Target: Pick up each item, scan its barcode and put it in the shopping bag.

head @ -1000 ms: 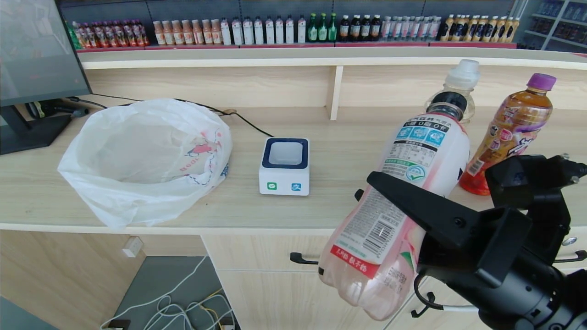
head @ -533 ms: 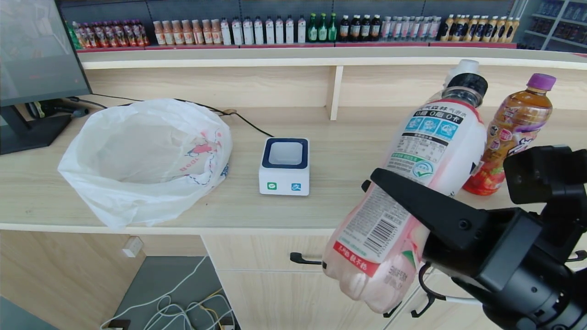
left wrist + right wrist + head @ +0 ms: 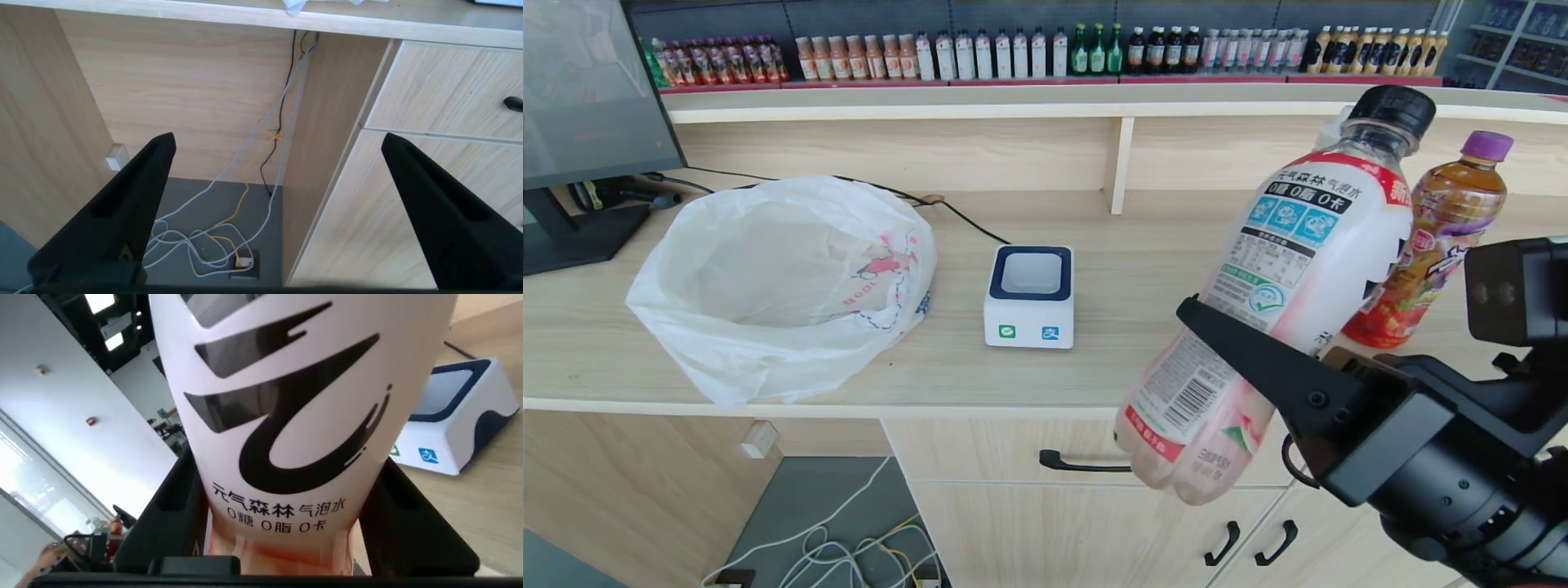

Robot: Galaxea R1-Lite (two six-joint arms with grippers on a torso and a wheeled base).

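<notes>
— Anything moved in the last second?

— Nothing on the tabletop point(image 3: 1094, 237) itself. The shopping bag point(image 3: 784, 286) sits as it did toward the left end, mouth gaping. It's the right tool point(image 3: 1250, 343) that has shifted. It has stood the pink bottle point(image 3: 1290, 261) more upright, black cap uppermost, out past the front edge near the right end.

— Has it a proper hold?

— Looks so to me. Its fingers are closed on the bottle's lower half, one dark finger lying across the label. The bottle leans, with its base hanging in front of the drawers.

— And the barcode?

— It's low on the label, facing out toward the robot, not downward. The scanner point(image 3: 1029, 296) stands mid-tabletop just right of the bag, window up, well apart from the bottle. So I'd call this lifted but not yet scanned. The bottle would have to come across to the left and turn its code to that window.

— What's in the bag?

— Nothing I can make out. The inside looks pale and bare, though the folds hide part of the bottom. I'd guess this is the first item bound for it.

— More to do after that?

— A purple-capped bottle point(image 3: 1441, 229) of brown drink stands at the right end, just behind the held one.

— The left tool point(image 3: 278, 163)?

— It's down below the tabletop's front edge with its fingers spread wide and nothing between them.
</notes>
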